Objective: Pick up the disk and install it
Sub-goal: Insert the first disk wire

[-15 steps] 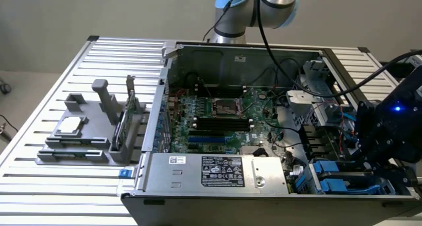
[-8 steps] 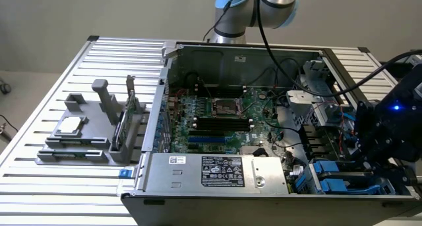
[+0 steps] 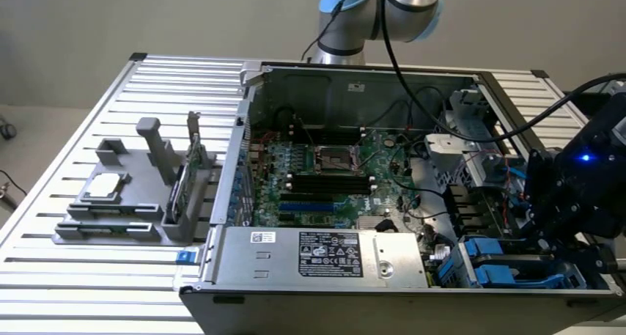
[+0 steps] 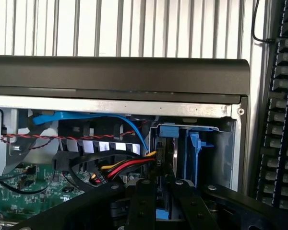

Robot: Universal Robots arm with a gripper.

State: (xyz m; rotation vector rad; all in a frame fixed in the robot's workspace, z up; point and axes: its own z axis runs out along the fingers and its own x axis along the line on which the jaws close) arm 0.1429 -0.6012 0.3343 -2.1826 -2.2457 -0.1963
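arm (image 3: 377, 12): silver tubes, light-blue joint caps | cable: black, along arm | gripper (image 4: 159, 191): black fingers (image 4: 143, 201), round screws | wrist: blue light

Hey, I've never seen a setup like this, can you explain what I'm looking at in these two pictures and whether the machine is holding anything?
A robot arm is working on an open computer case lying on a slatted metal table. One picture comes from a camera off the arm; the other from a camera on the wrist, looking past its hand. That hand sits low at the case's corner on the exterior view's right, by the blue drive bays. Its fingers appear closed on the disk, standing on edge in a bay. A grey parts holder rests beside the case.
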